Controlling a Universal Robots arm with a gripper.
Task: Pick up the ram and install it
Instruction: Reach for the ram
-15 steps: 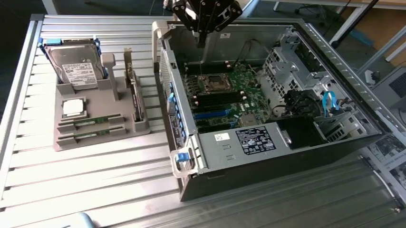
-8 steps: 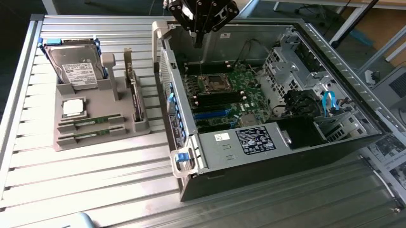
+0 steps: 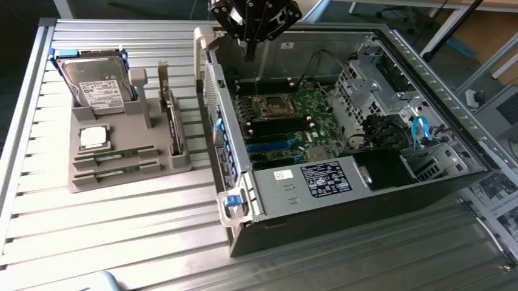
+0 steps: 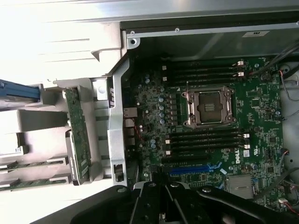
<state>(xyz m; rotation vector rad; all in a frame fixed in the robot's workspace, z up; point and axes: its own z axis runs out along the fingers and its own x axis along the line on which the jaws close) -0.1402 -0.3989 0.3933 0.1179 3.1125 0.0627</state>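
Exterior view: gripper hangs over the far edge of the open computer case, upper body cut off by the frame; fingers pressed together, empty; ram stands on its long edge in the grey holder at the exterior view's left, well apart from the gripper, twin stick in the nearer slot; wrist view: gripper's dark body in the foreground, fingertips hard to make out; motherboard beyond; both sticks cut off at the frame edge, beside the upright expansion card.

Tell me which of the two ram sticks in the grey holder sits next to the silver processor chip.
The ram stick directly beside the processor chip; its twin lies one slot farther off, near the holder edge.
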